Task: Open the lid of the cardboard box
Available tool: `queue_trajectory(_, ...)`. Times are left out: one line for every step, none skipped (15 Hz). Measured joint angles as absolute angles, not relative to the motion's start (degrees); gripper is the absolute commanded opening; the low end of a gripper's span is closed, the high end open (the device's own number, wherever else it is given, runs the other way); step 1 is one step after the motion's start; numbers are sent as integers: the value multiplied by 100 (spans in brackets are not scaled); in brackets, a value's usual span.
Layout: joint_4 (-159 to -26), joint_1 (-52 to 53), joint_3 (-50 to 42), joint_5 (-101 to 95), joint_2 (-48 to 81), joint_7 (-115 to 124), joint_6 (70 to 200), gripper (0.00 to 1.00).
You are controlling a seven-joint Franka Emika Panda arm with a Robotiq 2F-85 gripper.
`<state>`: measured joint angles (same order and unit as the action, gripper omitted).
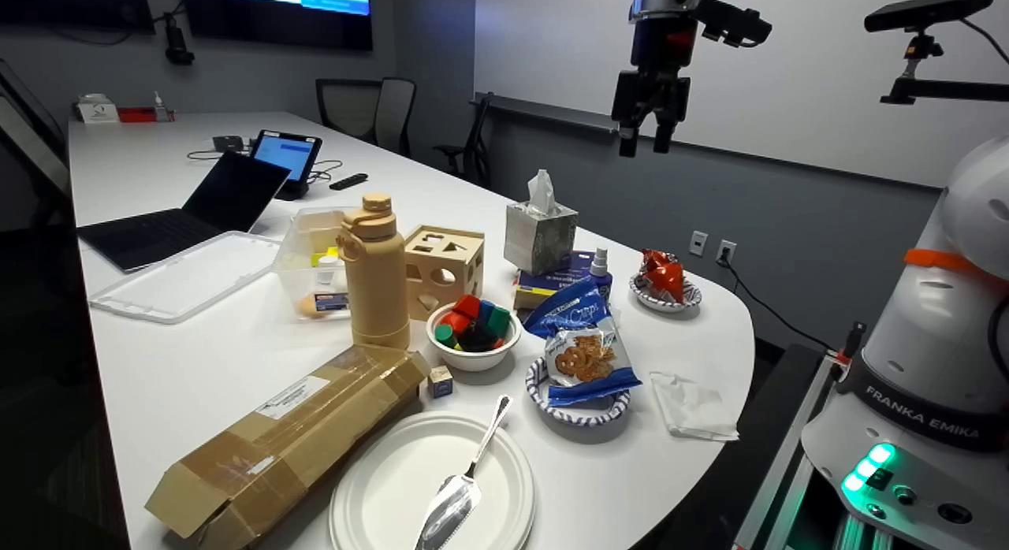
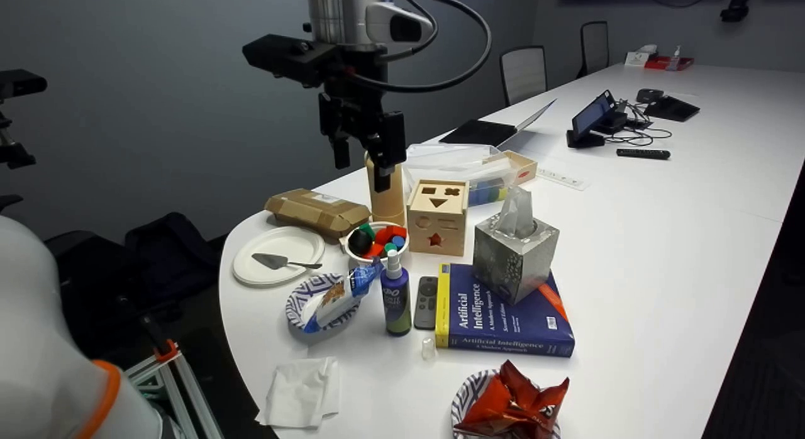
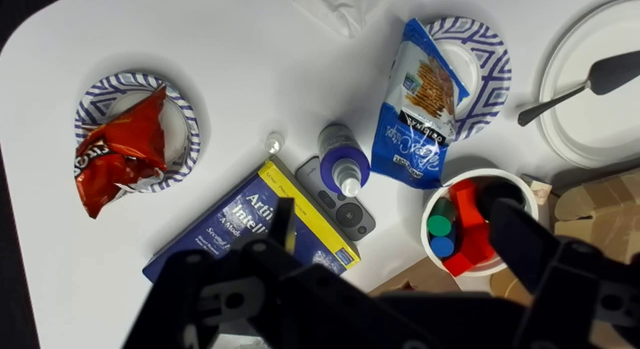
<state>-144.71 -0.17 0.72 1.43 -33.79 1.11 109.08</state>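
Note:
The brown cardboard box (image 1: 315, 444) lies on the white table, beside the white plates and the tan bottle. It also shows in an exterior view (image 2: 314, 220) and partly at the right edge of the wrist view (image 3: 605, 214). Its lid (image 1: 260, 433) lies down over the box, with a white label and tape on it; the pale inside is hidden. The lid also shows in an exterior view (image 2: 317, 203). My gripper (image 1: 645, 144) is open and empty, high above the table and away from the box. Its spread fingers show in the wrist view (image 3: 395, 214).
A tan bottle (image 1: 380, 282) stands at the box's far end. White plates (image 1: 433, 487) with a cake server lie alongside it. A bowl of blocks (image 1: 473, 353), a wooden shape cube (image 2: 438, 219), a snack bag (image 1: 591, 357), a spray bottle (image 2: 396, 300) and a book (image 2: 503, 332) stand nearby.

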Motion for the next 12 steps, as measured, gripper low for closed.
queue_trajectory(-14471, 17, 124, 219, -3320, 182, 11021, 100)
queue_trajectory(-14469, 74, 194, 350, -3230, 296, 11162, 100)
queue_trajectory(-14467, 149, 289, 497, -3115, 424, 11334, 100)
queue_trajectory(-14463, 239, 404, 649, -2979, 584, 11511, 100)
queue_trajectory(-14451, 339, 533, 815, -2824, 757, 11681, 100)
queue_trajectory(-14427, 448, 669, 987, -2649, 939, 11829, 100)
queue_trajectory(-14390, 558, 808, 1151, -2459, 1126, 11958, 100)
queue_trajectory(-14342, 670, 947, 1319, -2256, 1323, 12073, 100)
queue_trajectory(-14276, 778, 1074, 1496, -2042, 1514, 12180, 100)
queue_trajectory(-14204, 885, 1192, 1679, -1809, 1696, 12318, 100)
queue_trajectory(-14135, 972, 1287, 1829, -1594, 1866, 12488, 100)
queue_trajectory(-14071, 1047, 1369, 1990, -1365, 1999, 12698, 100)
